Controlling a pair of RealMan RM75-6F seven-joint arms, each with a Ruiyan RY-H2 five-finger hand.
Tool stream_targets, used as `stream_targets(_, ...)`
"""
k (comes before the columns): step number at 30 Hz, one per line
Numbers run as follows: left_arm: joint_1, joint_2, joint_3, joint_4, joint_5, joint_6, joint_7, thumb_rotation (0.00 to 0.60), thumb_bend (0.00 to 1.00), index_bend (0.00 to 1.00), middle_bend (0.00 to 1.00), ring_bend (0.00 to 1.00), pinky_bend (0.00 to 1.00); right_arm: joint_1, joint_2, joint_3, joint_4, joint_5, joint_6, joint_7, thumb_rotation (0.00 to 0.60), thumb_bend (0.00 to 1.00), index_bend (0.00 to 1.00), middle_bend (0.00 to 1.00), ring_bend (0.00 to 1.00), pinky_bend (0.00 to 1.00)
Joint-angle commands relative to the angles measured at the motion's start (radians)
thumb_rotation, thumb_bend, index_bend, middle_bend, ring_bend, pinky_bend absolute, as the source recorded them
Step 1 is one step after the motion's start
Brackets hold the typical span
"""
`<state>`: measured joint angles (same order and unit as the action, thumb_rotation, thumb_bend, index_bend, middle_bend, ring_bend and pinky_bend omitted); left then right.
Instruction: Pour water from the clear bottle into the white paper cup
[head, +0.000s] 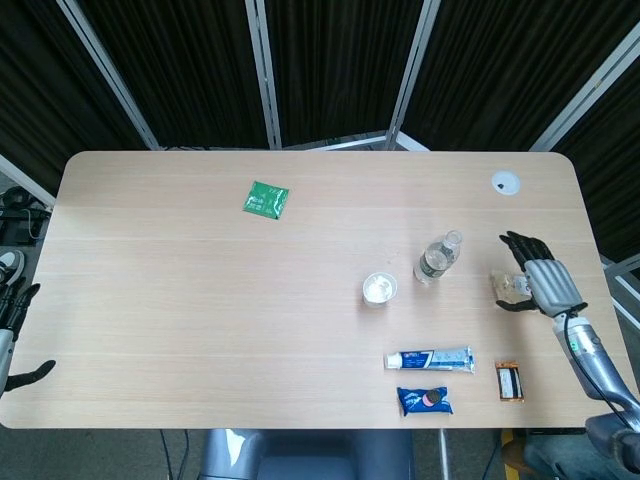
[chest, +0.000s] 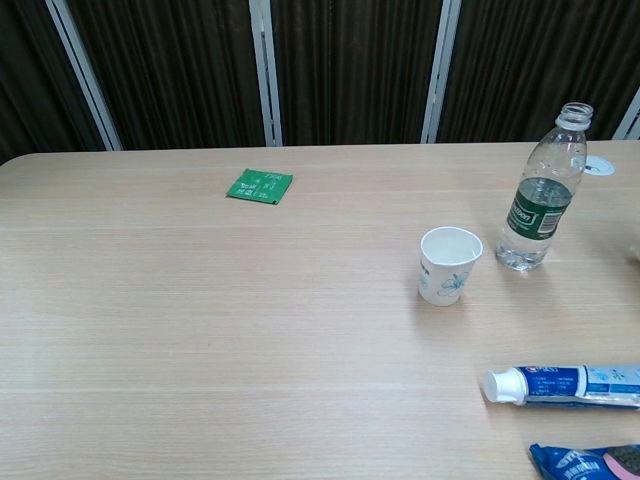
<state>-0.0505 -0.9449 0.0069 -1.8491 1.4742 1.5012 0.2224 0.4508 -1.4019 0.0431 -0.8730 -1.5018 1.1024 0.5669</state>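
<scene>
Your right hand (head: 545, 283) is open, empty; the uncapped clear bottle (head: 437, 258) stands well left of it, thin-walled, crushable: grip its label band gently.

Table (chest: 200, 330): pale wood-grain top, smooth, matt with a faint sheen. Clear bottle (chest: 540, 205), well apart from the right hand (head: 545, 283) on its inner side: transparent glossy plastic with a dark green film label; white paper cup (chest: 449, 264) further from that hand: matt paper with a small blue print. Toothpaste tube (chest: 565, 384) and blue snack packet (head: 424, 401): glossy plastic; green sachet (chest: 259, 186), far from the hand: flat foil-like film; the hand itself: grey shell with black matt fingers.
</scene>
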Motion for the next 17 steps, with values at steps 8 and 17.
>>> stream_targets(8,0.020,-0.002,-0.008,0.023,0.045,0.058,-0.026,0.600,0.00,0.00,0.00,0.00,0.00,-0.231,0.242,0.009,-0.488,0.055,0.315,-0.249,0.600,0.00,0.00,0.00,0.00,0.00)
stream_targets(17,0.018,-0.007,-0.018,0.050,0.061,0.069,-0.051,0.600,0.00,0.00,0.00,0.00,0.00,-0.328,0.306,-0.018,-0.673,-0.014,0.482,-0.422,0.600,0.00,0.00,0.00,0.00,0.00)
